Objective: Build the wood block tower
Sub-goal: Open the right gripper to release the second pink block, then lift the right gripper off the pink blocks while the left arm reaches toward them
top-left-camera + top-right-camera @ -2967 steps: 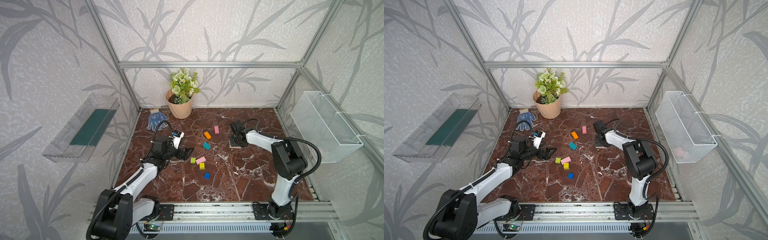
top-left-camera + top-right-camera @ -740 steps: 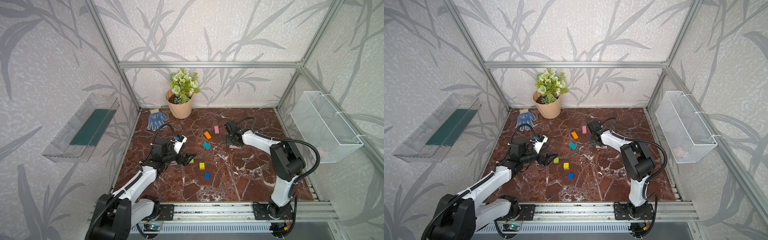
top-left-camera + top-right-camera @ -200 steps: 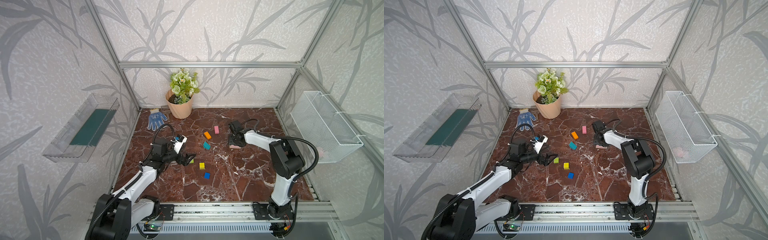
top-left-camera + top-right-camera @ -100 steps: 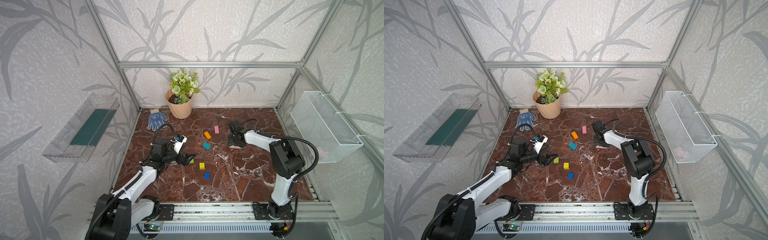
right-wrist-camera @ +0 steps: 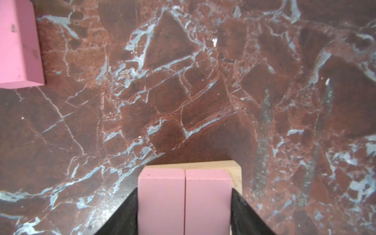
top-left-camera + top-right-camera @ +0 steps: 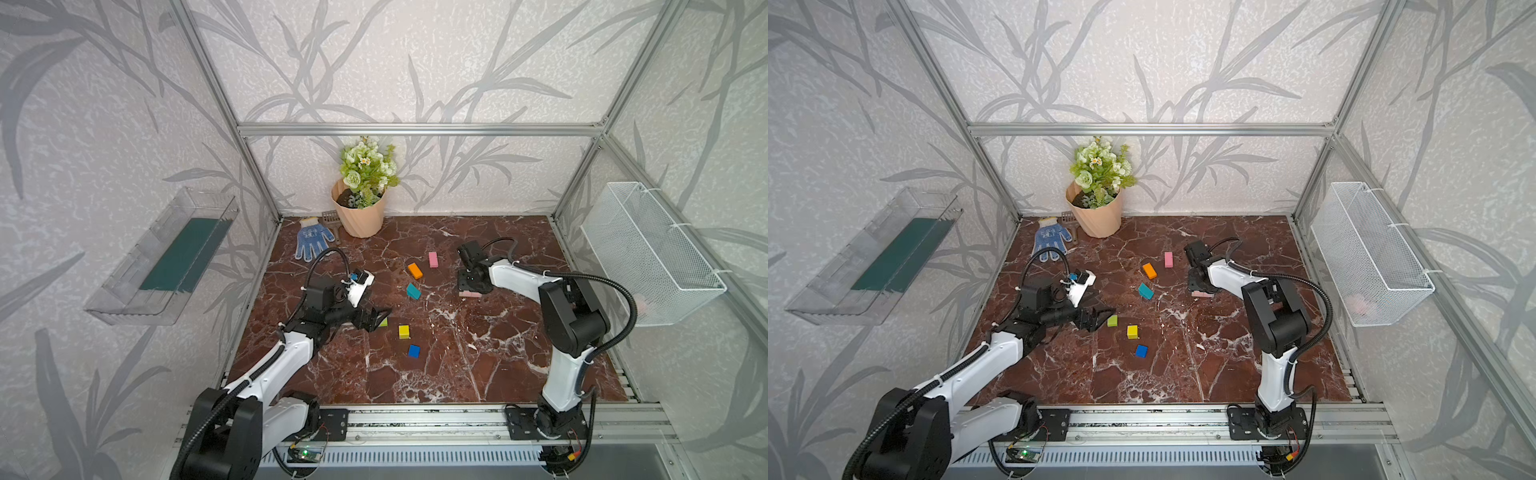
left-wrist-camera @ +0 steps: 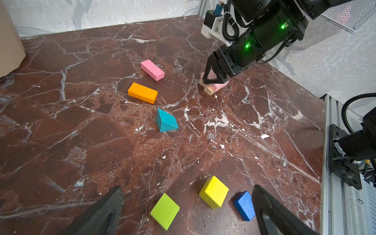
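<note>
The tower (image 6: 469,293) is two pink blocks (image 5: 162,203) side by side on a plain wood bar (image 5: 236,173). My right gripper (image 5: 184,190) reaches down over it, one finger against each outer side of the pink pair. My left gripper (image 7: 188,188) hovers well above the table, wide open with nothing between its fingers. The lime cube (image 7: 164,211), yellow cube (image 7: 213,191) and blue cube (image 7: 244,205) lie just ahead of it. A teal wedge (image 6: 413,291), an orange block (image 6: 414,270) and a loose pink block (image 6: 433,259) lie mid-floor.
A peach flower pot (image 6: 360,216) and a blue glove (image 6: 312,242) sit at the back left. A wire basket (image 6: 648,249) hangs on the right wall and a clear tray (image 6: 166,257) on the left wall. An aluminium rail (image 6: 415,419) runs along the front edge.
Over the last second neither arm has visibly moved. Since the earliest frames the pink block beside the lime cube has left that spot, and the right gripper stays at the tower.
</note>
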